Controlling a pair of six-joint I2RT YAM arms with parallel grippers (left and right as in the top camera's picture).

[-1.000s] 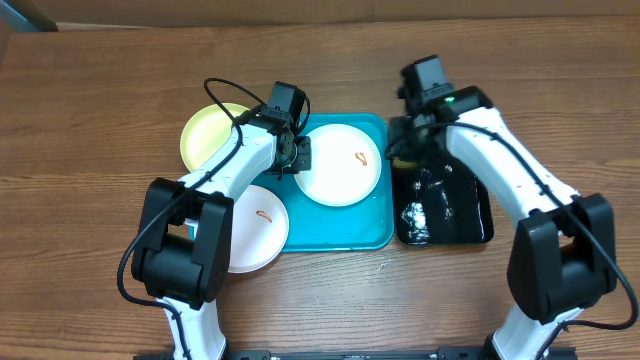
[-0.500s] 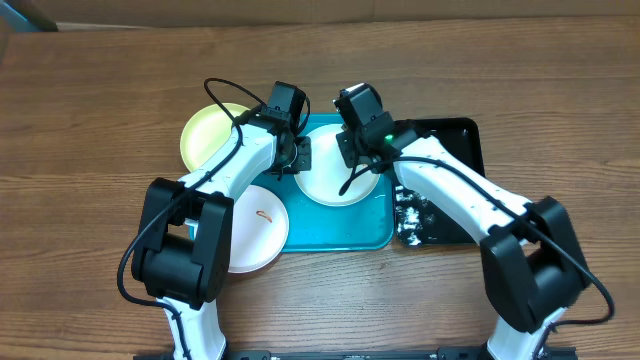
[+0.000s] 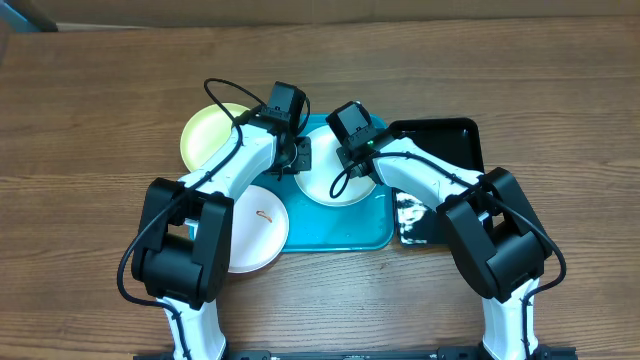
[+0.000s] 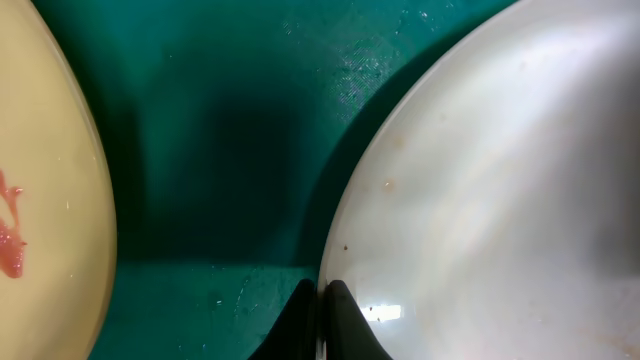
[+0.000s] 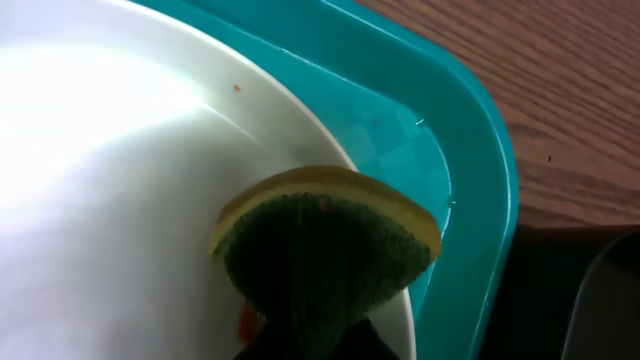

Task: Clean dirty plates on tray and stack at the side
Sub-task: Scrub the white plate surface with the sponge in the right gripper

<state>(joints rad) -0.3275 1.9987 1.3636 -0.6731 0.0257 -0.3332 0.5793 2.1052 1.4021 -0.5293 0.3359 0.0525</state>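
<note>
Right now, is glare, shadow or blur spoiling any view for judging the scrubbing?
Overhead: sharp and evenly lit, only bright reflections on the black tray. Left wrist: a dark shadow falls on the turquoise tray, with a small glare spot on the white plate near the bottom edge. Right wrist: the plate looks washed out; the sponge is close and slightly soft.

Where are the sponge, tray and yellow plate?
sponge point(image 5: 325, 250): right wrist view, green scrub face.
tray point(image 5: 480, 140): right wrist view, raised rim.
yellow plate point(image 3: 205, 138): overhead view, bare centre.
</note>
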